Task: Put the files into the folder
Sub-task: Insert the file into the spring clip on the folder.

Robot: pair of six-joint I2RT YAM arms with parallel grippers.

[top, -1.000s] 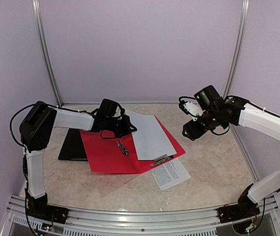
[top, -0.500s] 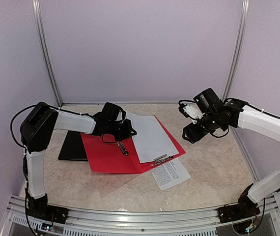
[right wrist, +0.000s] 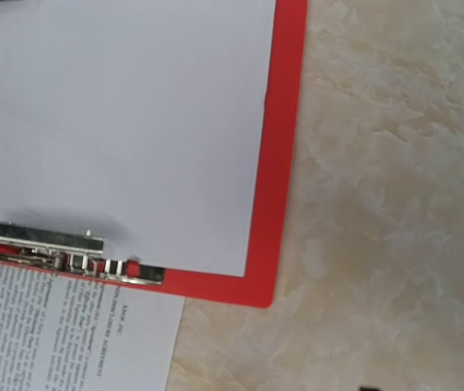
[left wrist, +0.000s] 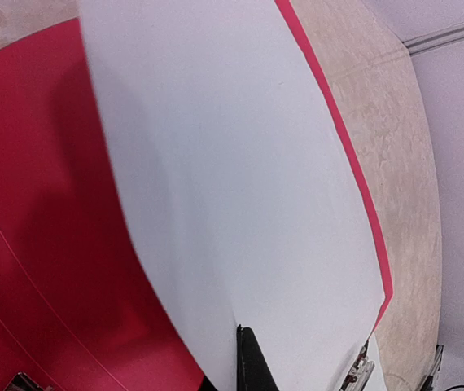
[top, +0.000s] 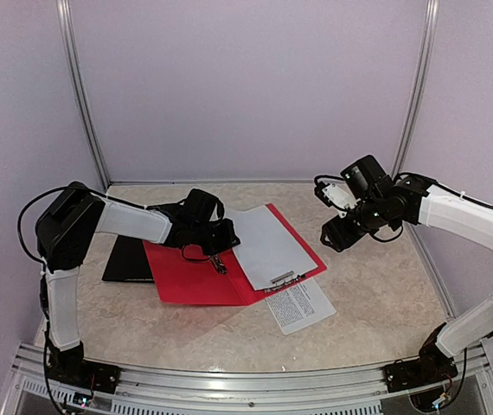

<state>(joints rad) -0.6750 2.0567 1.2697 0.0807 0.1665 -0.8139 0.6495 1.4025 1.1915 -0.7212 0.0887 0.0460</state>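
An open red plastic folder (top: 196,278) lies at the middle of the beige marbled table (top: 376,294). A blank white paper sheet (top: 268,246) covers its right half, left edge pinched by the left gripper (top: 221,237). The right gripper (top: 330,232) hangs open.

This is a robotics lab test cell. Plain lilac walls (top: 246,86) joined by aluminium posts (top: 82,95) close in behind the left gripper (top: 223,237) and right gripper (top: 329,232). A marble-look table (top: 368,294) lies beneath them, and on their near side a metal rail (top: 246,380) carries the arm bases (top: 78,372).
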